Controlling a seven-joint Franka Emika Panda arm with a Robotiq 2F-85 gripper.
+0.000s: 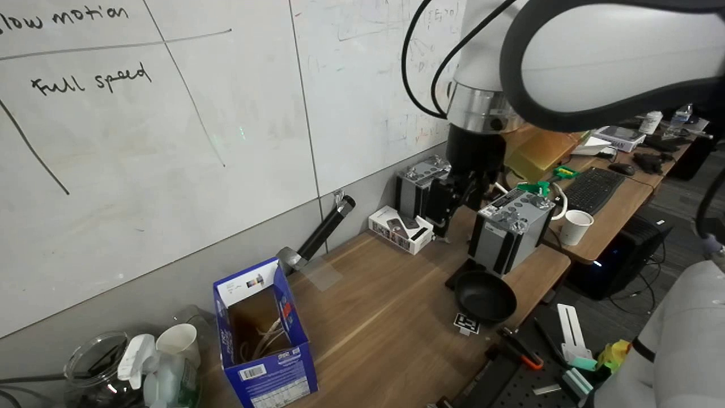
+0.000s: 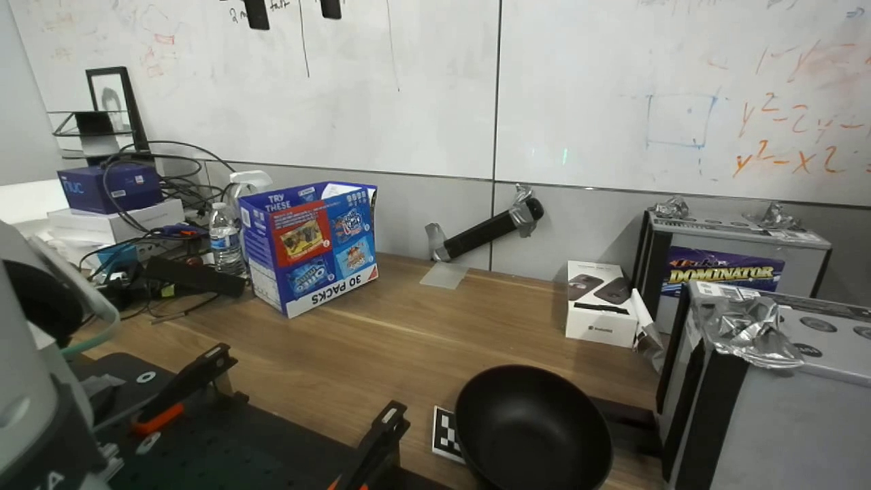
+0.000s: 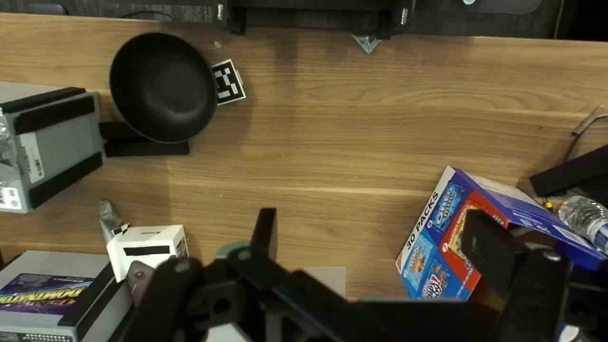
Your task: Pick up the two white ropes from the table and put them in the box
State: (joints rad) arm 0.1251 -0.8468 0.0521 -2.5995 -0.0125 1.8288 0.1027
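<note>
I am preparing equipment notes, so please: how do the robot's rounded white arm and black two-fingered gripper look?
The rounded white arm is smooth, with a wide dark border and a shiny silver metal collar. Two black cables loop beside it. The black two-fingered gripper is angular, without readable markings.

Three views sharing table (image 3: pixel 332 142), box (image 2: pixel 323 248) and pan (image 3: pixel 164 88)
Both exterior views face the whiteboard (image 2: pixel 435 95) over the table; the wrist view looks down from above.
</note>
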